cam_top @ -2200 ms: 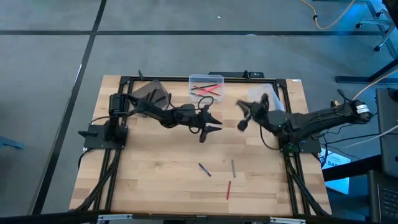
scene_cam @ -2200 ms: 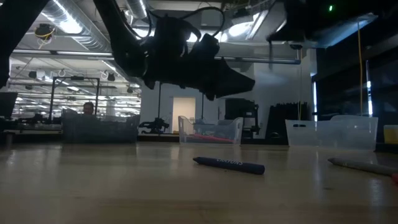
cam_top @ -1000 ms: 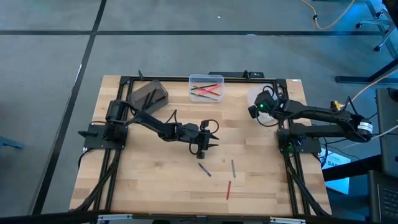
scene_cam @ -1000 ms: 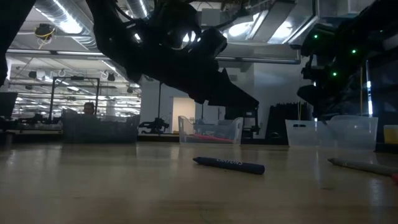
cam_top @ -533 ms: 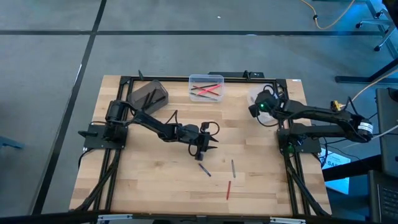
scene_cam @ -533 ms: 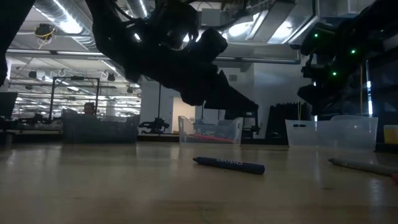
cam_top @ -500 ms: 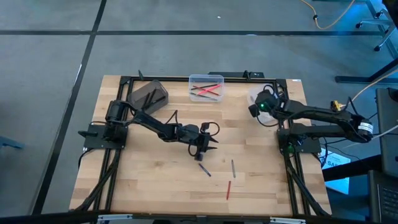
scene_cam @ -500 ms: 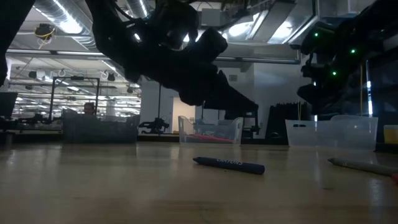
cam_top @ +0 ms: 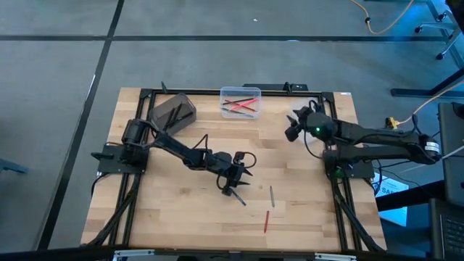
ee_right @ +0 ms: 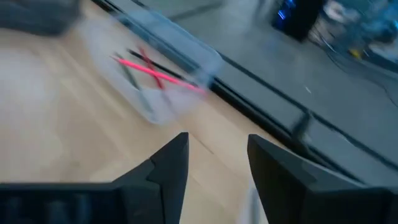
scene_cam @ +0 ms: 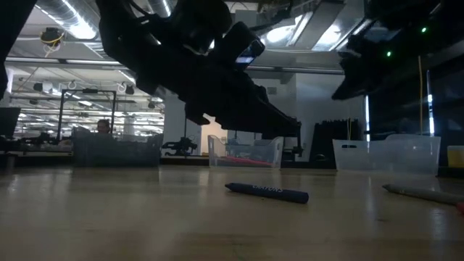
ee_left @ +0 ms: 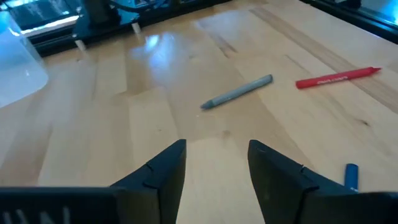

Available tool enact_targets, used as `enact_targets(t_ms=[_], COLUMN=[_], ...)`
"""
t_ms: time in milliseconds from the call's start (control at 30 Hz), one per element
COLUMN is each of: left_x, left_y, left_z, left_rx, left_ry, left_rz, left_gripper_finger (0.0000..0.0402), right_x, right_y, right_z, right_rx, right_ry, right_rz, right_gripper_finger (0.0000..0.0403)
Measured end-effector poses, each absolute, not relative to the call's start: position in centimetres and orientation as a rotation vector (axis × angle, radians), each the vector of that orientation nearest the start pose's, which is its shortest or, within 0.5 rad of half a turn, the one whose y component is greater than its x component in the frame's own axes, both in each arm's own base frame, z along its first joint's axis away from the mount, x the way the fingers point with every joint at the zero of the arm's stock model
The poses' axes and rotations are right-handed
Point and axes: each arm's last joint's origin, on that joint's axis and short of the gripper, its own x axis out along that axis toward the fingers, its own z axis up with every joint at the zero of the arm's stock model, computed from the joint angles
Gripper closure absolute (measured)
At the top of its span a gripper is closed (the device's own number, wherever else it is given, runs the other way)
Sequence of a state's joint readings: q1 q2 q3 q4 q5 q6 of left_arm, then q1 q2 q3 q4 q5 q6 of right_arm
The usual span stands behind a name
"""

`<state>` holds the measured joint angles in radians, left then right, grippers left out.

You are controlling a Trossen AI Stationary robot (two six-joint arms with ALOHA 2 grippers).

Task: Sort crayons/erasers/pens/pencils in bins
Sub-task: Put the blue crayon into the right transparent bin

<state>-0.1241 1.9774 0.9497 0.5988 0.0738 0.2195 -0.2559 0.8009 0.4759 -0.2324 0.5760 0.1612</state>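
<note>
Since the earlier frames, the left gripper (cam_top: 235, 183) has dropped toward the blue crayon (cam_top: 239, 197), while the right gripper (cam_top: 293, 125) came down by the whitish bin (cam_top: 328, 109). Seen from above, red and dark sticks already lie in the clear bin (cam_top: 240, 102); the grey crayon (cam_top: 271, 194) and red crayon (cam_top: 266, 221) remain on the table (cam_top: 174, 217), so sorting looks mostly done. At table height, the blue crayon lies untouched. Both wrist views show parted, empty fingers.

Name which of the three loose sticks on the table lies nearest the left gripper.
The blue crayon, right beside the left gripper. The grey stick and the red crayon lie farther toward the right arm's side.
</note>
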Motion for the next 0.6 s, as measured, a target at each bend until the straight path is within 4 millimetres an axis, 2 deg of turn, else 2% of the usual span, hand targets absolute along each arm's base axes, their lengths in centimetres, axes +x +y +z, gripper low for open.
enact_targets(t_ms=[300, 500, 600], left_x=[38.5, 38.9, 38.9], left_y=[-6.3, -7.6, -8.5], left_z=[12.4, 12.8, 13.1], left_rx=[0.236, 0.261, 0.313], left_ry=[0.459, 0.554, 0.557], left_rz=[-0.278, -0.311, -0.319], left_gripper_finger=[0.023, 0.023, 0.023], right_x=[16.1, 17.4, 18.1], right_y=[-2.9, -0.7, 0.6], right_z=[24.2, 25.0, 25.3], right_rx=[0.017, 0.053, 0.053], right_ry=[0.335, 0.226, 0.185], right_rz=[-0.62, -0.359, -0.283], right_gripper_finger=[0.0244, 0.0245, 0.0245])
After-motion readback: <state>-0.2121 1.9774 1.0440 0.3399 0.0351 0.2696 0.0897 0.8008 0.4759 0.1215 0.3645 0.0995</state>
